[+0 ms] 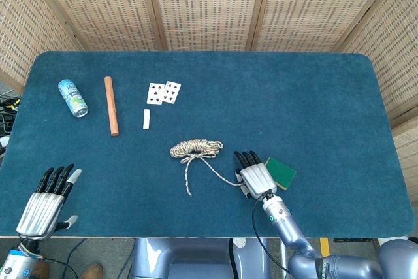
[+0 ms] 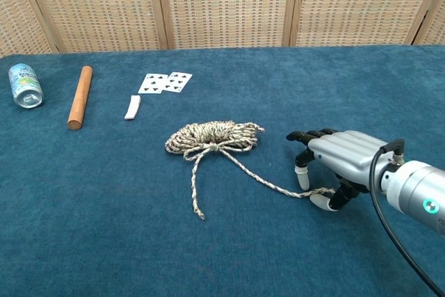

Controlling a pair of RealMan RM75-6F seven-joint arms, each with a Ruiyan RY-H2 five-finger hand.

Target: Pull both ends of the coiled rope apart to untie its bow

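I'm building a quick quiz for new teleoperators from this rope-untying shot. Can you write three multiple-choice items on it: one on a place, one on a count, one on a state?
1. Where does the wooden stick lie?
A. Between the can and the playing cards
B. On the rope
C. Under the green sponge

2. How many playing cards are face up on the table?
A. One
B. Two
C. Four

3. What is the state of the rope's bow?
A. Fully pulled out straight
B. Still tied, both tails lying loose on the cloth
C. Still tied, one tail reaching the right hand

Answers: 1 A, the head view shows the stick right of the can and left of the cards. 2 B, two cards lie side by side. 3 C, the chest view shows the coil and knot intact with one tail running to the right hand's fingers.
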